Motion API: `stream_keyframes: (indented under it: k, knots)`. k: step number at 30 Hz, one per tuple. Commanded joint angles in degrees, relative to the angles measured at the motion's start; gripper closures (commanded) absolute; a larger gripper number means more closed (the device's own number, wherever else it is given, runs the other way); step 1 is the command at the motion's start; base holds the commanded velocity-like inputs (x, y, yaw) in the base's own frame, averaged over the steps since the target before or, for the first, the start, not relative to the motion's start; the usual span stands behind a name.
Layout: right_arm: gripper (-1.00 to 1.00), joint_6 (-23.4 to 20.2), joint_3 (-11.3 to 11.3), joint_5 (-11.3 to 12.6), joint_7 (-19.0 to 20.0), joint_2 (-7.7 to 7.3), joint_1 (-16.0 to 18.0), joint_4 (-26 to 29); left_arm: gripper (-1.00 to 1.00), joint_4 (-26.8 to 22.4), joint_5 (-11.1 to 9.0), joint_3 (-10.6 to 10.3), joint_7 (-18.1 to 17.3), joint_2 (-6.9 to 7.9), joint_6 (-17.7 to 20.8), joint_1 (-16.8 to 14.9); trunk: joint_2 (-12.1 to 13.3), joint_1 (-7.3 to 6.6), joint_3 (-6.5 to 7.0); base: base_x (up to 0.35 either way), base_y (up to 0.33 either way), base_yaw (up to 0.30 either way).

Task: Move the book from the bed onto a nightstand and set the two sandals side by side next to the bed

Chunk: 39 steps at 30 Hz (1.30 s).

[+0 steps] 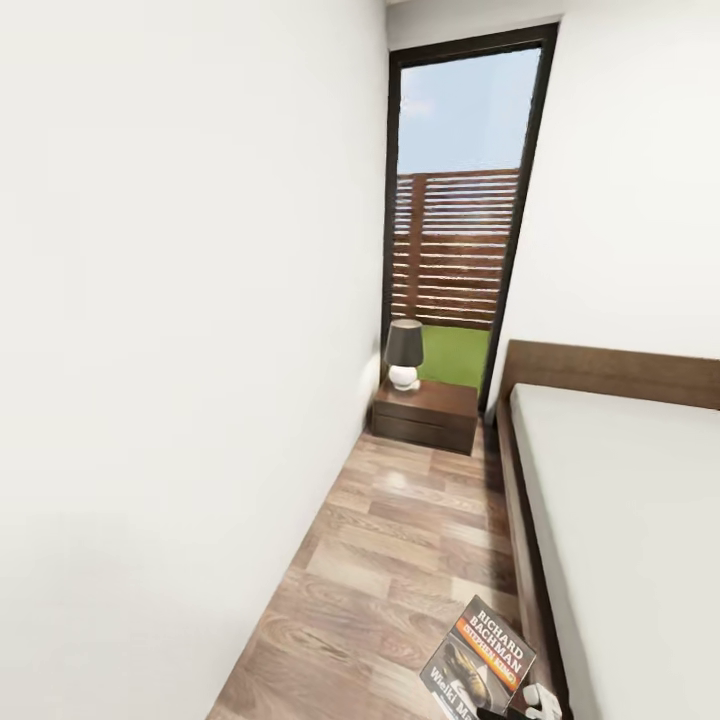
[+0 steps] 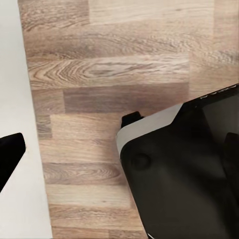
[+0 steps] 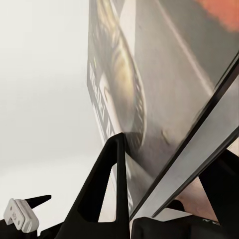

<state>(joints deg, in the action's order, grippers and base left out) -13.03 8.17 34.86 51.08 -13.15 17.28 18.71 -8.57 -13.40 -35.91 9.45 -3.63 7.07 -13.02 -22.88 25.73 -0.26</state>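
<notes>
Head view: narrow aisle of wood-plank floor (image 1: 390, 560) between a white wall (image 1: 180, 350) and the bed (image 1: 620, 520), whose pale mattress sits in a dark frame with headboard. At the far end, under a tall dark-framed window (image 1: 460, 220), stands the nightstand (image 1: 427, 413), low and dark brown, with a small lamp (image 1: 404, 354) on the side of its top nearer the wall. The top's bed-side half looks bare, a likely landing spot. The book (image 1: 480, 665) is at the lower edge, off the mattress and held tilted above the floor just beside the bed frame, cover facing up: dark grey, orange band, white author lettering. The carry appears under way, nightstand well ahead.

Left wrist view: planks and a strip of white wall down the left edge. A dark finger tip (image 2: 10, 154) shows at one edge; dark robot bodywork is alongside. Whether the left gripper is open or closed cannot be told. It seems idle.

Right wrist view: right gripper (image 3: 172, 179) closed on the book's lower edge, one dark finger (image 3: 112, 184) flat against the cover, page block visible as a pale strip. The edge pinch probably explains the slanted hang.
</notes>
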Motion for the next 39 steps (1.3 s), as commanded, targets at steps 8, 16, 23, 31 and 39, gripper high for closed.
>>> stream_keyframes:
  k: [8,16,23,31,39]
  knots:
    - [1.00,-0.5,0.3,0.7,0.0,-0.11,0.0,-0.1,-1.00,-0.1,-0.5,-0.6,0.3,0.03,0.3,0.0,0.0,0.05,-0.03,0.320,0.053,-0.276]
    - [1.00,-0.5,0.3,0.7,0.0,-0.11,0.0,-0.1,-1.00,-0.1,-0.5,-0.6,0.3,0.03,0.3,0.0,0.0,0.05,-0.11,0.335,0.008,-0.173]
    - [1.00,-0.4,0.3,0.7,0.0,-0.05,0.0,-0.1,-1.00,-0.1,-0.5,-0.6,0.3,-0.03,0.4,0.0,0.0,0.05,-0.14,0.338,0.001,-0.038]
    - [1.00,-0.4,0.3,0.7,0.0,0.09,0.0,-0.1,-1.00,-0.2,-0.5,-0.6,0.4,-0.03,0.9,0.0,0.0,0.05,-0.47,0.339,0.010,-0.072]
    - [1.00,-0.4,0.3,0.6,0.0,0.05,0.1,-0.1,-1.00,-0.2,-0.5,-0.6,0.3,0.02,1.0,0.0,0.0,0.05,-0.65,0.339,0.063,-0.050]
